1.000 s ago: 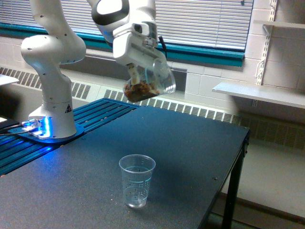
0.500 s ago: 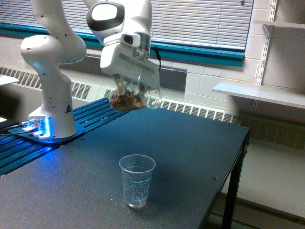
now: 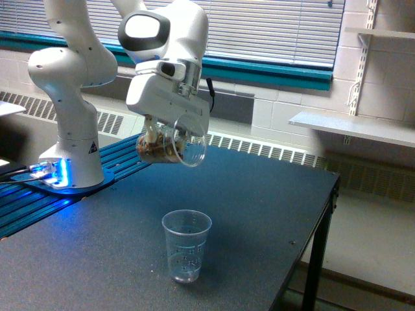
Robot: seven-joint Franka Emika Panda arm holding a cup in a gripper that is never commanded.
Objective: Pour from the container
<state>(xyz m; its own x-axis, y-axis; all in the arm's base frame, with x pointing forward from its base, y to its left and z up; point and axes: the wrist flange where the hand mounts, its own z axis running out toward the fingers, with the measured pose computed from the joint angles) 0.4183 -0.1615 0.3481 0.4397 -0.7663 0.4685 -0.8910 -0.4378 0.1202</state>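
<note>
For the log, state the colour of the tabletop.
Dark grey, finely speckled table; it shows in the exterior view, the only one.

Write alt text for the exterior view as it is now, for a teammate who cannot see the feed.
A white robot arm's hand holds a clear jar of brown nuts tipped on its side in the air, mouth toward the exterior view's right. Below it, an upright clear plastic cup stands on a dark table.

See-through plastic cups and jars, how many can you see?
2. The container with nuts is tipped in the gripper, up in the air. The empty drinking cup stands upright on the table below.
</note>
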